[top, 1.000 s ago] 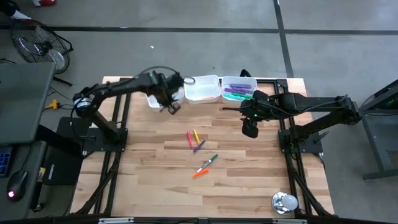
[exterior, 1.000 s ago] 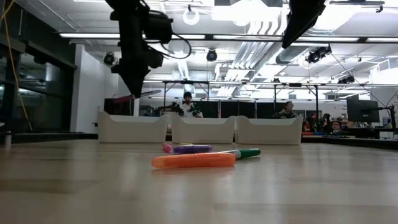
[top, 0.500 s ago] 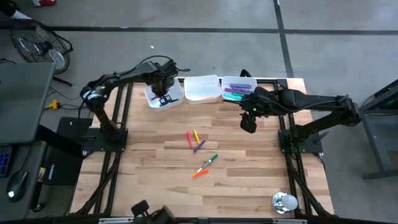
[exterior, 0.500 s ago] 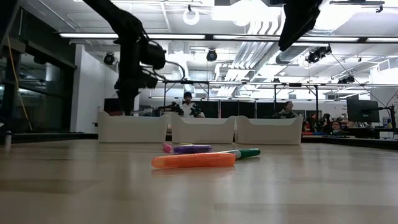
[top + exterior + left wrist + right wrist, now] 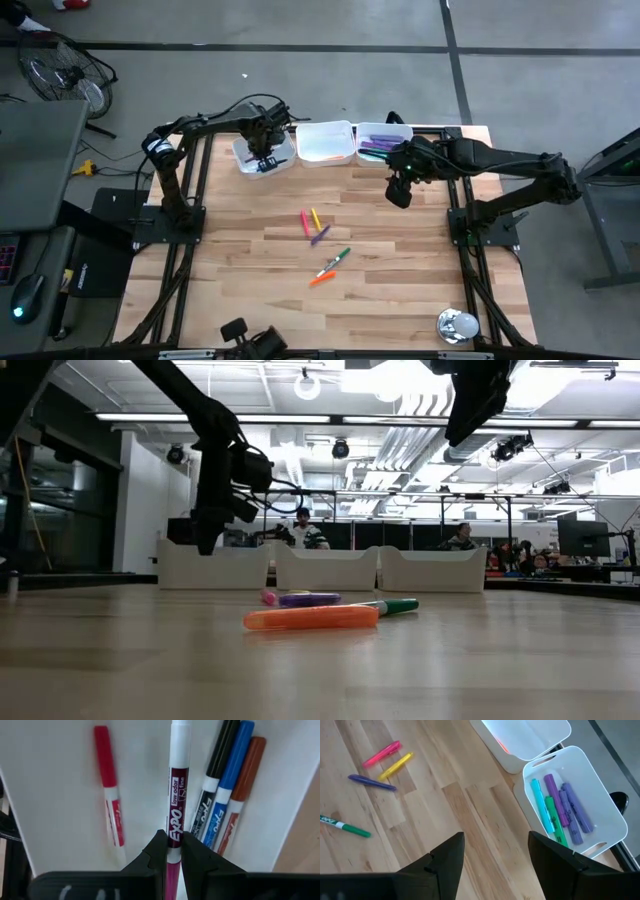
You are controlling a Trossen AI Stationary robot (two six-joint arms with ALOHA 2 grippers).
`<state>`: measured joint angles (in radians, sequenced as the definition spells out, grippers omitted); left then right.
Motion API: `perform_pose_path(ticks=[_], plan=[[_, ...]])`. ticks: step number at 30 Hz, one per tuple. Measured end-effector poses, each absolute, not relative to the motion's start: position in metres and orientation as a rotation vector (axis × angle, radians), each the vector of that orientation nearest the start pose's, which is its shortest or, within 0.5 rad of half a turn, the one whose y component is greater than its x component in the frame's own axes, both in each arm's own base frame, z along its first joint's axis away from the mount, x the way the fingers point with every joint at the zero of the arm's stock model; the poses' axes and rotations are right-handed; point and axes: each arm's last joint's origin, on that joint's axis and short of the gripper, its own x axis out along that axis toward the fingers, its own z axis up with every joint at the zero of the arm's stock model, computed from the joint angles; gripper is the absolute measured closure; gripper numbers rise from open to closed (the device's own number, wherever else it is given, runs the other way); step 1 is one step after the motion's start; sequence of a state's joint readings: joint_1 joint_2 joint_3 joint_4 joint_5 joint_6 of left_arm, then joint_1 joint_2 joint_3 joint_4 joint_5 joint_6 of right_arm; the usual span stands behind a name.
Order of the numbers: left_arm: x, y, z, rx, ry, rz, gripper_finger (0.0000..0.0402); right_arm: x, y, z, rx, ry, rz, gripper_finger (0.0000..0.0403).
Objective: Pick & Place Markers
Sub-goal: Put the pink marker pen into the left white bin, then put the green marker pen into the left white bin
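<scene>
Upper left of the high view: my left gripper [image 5: 264,158] hung over the leftmost tray [image 5: 246,161], having swung there within the last second from a spot just off the tray's near edge, above bare table. Wrist pitched down now, fingers pointing into the tray, forearm reaching in from the left side of the frame.

Left wrist view: fingers closed on a magenta Expo marker [image 5: 176,790], barrel running straight away from the fingertips [image 5: 158,851], white tip far out. Below it on the tray floor lay a red marker [image 5: 108,785] to one side and a black [image 5: 216,780], a blue [image 5: 231,780] and a brown one [image 5: 242,790] side by side on the other. I could not tell whether the held marker touched the floor yet.

Reading: carry finished, release not yet done. One more marker is nearly sorted.

Right gripper [image 5: 398,192] sat in the upper right of the high view, just below the rightmost tray [image 5: 404,131], fingers half open and empty. Elbow folded, arm stretched in from the right. It had drifted only slightly over the second. That tray held teal, green and purple markers [image 5: 560,812].

Still loose at mid-table: pink [image 5: 305,222], yellow [image 5: 316,217], purple [image 5: 320,235], green [image 5: 337,260], orange [image 5: 320,279].
</scene>
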<state>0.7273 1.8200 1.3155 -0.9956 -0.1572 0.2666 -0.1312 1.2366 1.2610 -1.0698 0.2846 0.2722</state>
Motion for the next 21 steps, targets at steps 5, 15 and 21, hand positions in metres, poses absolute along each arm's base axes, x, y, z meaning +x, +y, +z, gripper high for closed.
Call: perform_pose_path(ticks=[5,15,21], plan=[[0.2482,0.2265,0.1966,-0.218,1.55,0.486,0.0368,0.2215,-0.0387,0.3362,0.163,0.991,-0.516,0.0194],[0.2464,0.2265,0.1967,-0.198,1.579,0.512,0.0278,0.2215,-0.0388,0.3362,0.158,0.993,-0.513,0.0194],[0.2455,0.2258,0.2032,-0.239,1.597,0.539,0.0275,0.2215,-0.0385,0.3361,0.159,0.995,-0.506,0.0194]])
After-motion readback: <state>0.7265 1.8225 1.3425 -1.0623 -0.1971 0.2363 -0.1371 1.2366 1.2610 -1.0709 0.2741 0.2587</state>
